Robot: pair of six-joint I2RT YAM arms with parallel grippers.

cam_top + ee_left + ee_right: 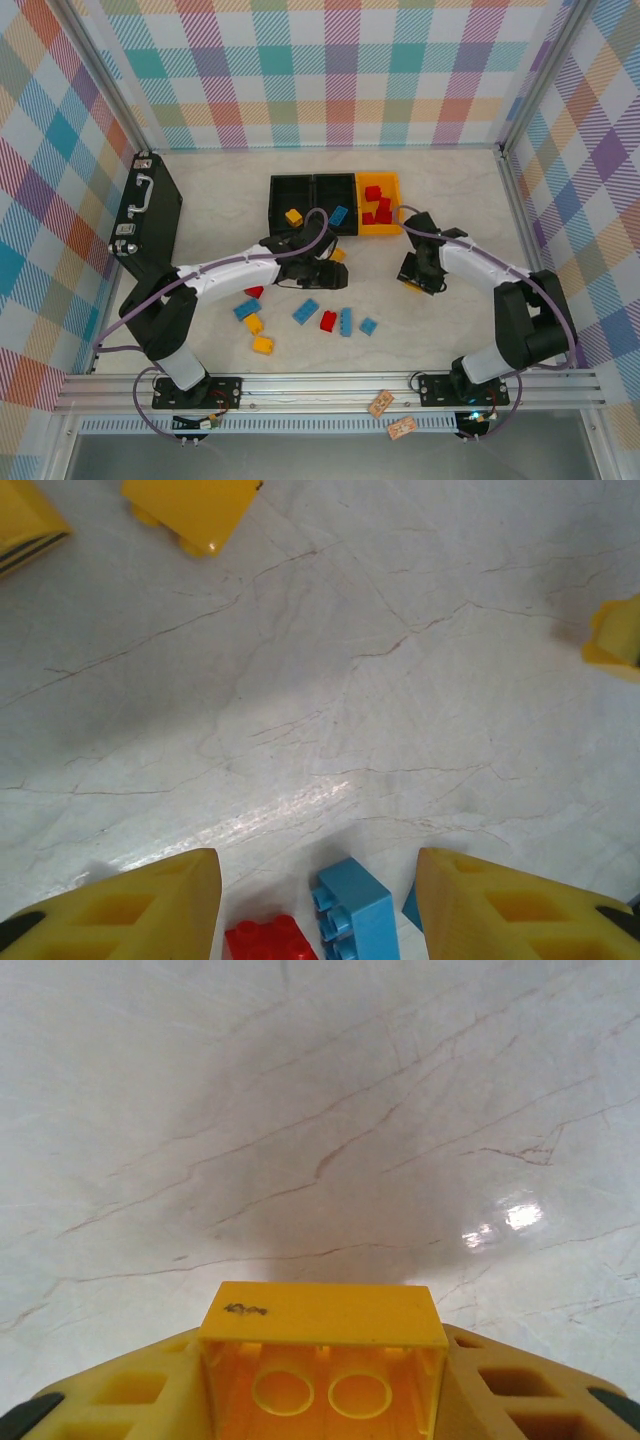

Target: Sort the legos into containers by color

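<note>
Logging stock mid-sort; I judge the step in hand to be the pick of a yellow.

- Right gripper (320, 1348): jaws closed onto a yellow brick (322, 1312), a finger tight on each flank, hollow underside facing the wrist camera. In the top view this sits at 3 o'clock of the table (450, 200).
- Left gripper (315, 860): jaws apart, nothing held. A red brick (268, 940) and a blue brick (350, 910) lie on the table between its fingers, seemingly touching neither.
- Bins, row at 12 o'clock:
  - left bin (274, 205), black, holds one yellow (293, 216)
  - middle bin (335, 178), black, holds one blue (340, 215)
  - orange bin (392, 180) holds the reds (376, 205)
- Loose legos (306, 312): about eight, mixed colours, at 6 o'clock of the bins.

Next move, as I read it: lift clear, carry toward 10 o'clock to the left bin, and release over it. The left arm lies near that line, so I would give it room.
</note>
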